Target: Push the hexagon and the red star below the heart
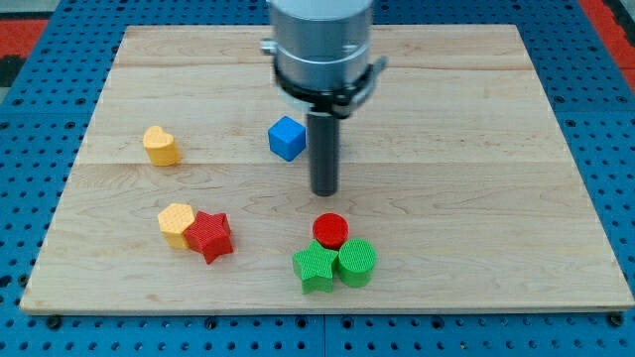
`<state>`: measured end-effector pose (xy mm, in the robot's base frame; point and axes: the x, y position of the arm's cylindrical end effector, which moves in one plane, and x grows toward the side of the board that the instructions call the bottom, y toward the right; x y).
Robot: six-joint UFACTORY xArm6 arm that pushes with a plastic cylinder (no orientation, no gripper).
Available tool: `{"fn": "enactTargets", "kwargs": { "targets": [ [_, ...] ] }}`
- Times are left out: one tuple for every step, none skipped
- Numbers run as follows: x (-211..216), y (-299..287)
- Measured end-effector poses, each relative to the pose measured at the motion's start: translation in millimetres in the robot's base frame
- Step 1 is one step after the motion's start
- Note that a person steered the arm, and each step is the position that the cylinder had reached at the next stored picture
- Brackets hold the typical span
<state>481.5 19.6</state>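
Wooden board [476, 119] on blue pegboard [30, 99]; my tip [324, 191] near blue cube [287, 138].

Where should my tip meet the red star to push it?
The red star already touches the yellow hexagon, both below the yellow heart. My tip sits to their upper right. For a small nudge, probably contact the star's right side.

Bright even overhead light, soft short shadows under blocks, slight softness, no glare, mild edge distortion
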Motion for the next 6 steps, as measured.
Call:
{"fn": "enactTargets", "kwargs": {
  "targets": [
    [-24.0, 17.8],
    [-24.9, 23.8],
    [20.8, 81.2],
    [75.5, 91.2],
    [117.2, 64.0],
    [130.0, -3.3]
  ]
}}
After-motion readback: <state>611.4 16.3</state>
